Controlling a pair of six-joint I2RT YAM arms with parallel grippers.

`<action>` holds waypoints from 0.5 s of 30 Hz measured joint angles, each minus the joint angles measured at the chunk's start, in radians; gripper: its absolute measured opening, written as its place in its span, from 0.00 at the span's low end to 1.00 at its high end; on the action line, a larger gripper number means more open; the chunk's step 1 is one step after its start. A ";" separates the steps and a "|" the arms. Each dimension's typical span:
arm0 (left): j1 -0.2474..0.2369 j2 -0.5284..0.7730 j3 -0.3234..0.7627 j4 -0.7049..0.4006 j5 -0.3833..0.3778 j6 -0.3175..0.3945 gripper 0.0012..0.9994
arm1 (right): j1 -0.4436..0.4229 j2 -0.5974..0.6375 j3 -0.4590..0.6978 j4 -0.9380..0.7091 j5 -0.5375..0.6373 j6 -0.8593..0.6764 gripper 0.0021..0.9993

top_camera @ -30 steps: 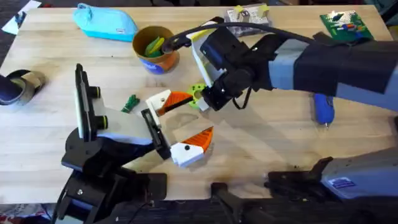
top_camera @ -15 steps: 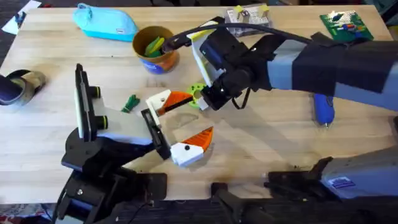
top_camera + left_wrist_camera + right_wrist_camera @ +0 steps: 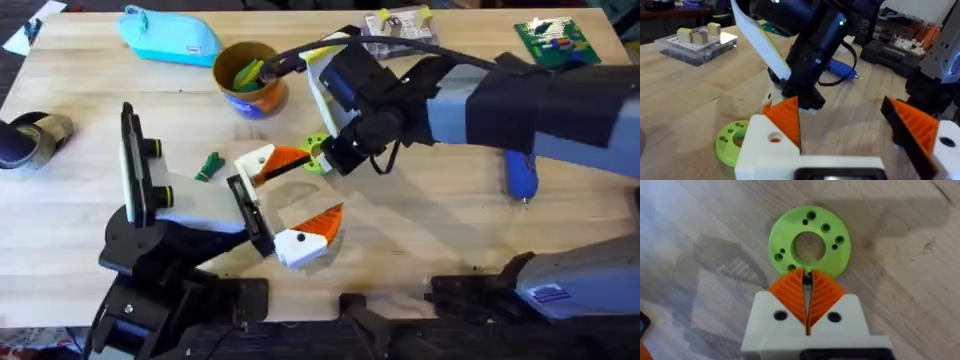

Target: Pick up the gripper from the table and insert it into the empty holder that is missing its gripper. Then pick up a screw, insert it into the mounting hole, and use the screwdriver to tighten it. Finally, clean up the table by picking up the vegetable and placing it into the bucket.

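Screw step: right pincer (image 3: pixel 807 287) pinched nearly shut on a small dark screw (image 3: pixel 808 278), green disc (image 3: pixel 809 241) at 12 o'clock; next, seat it in the mounting hole.

Right arm reached across mid-table, right gripper (image 3: pixel 325 158) pointed down, ribbed pads pressed together. Left gripper (image 3: pixel 290 215) sat well above the table, fingers spread apart.

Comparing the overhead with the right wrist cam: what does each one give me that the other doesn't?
Overhead alone: the bucket, vegetable, screwdriver, and the light-blue pouch. Right wrist alone: the right gripper with its pads pressed together, tips at the disc's rim. Shared: the lime-green disc.
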 joint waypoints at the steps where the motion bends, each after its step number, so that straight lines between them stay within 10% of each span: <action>1: 0.000 0.000 0.000 0.000 0.000 0.000 0.99 | 0.000 0.002 0.000 0.000 0.000 0.000 0.01; 15: 0.000 0.000 0.000 0.000 0.000 0.000 0.99 | -0.049 0.002 0.055 -0.118 -0.007 0.000 0.00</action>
